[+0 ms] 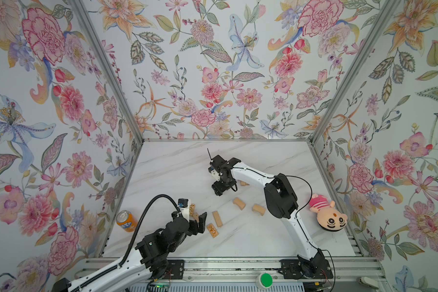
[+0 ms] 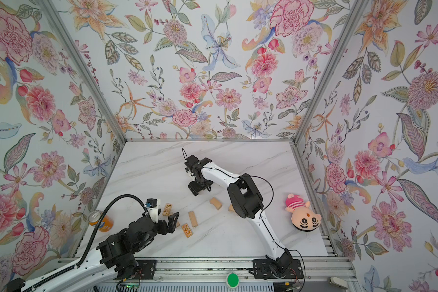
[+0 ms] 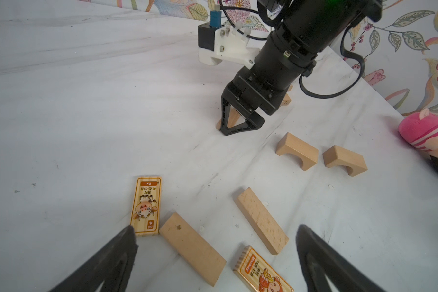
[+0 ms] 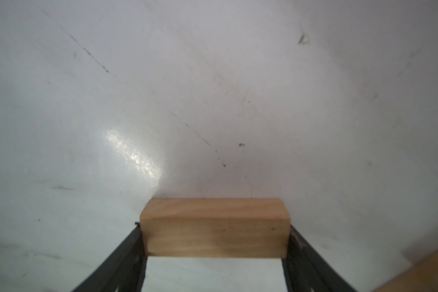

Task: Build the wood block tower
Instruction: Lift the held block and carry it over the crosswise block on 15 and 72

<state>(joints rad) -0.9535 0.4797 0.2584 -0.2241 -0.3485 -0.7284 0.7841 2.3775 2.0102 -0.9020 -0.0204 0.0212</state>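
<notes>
An orange soda can (image 1: 126, 220) sits at the left edge of a white marbled desk (image 1: 175, 164), well apart from a pink-striped plush doll (image 1: 325, 213) lying at the right edge. Floral wallpaper (image 1: 213, 63) covers three walls; a green button (image 1: 266, 279) sits beside the front metal rail (image 1: 225, 265).

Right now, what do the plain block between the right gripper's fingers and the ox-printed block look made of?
Plain block: light wood, probably unfinished; faint grain shows and the surface looks matte. Ox-printed block: wood too, with grain lines showing through a coloured print, possibly lacquered.
</notes>
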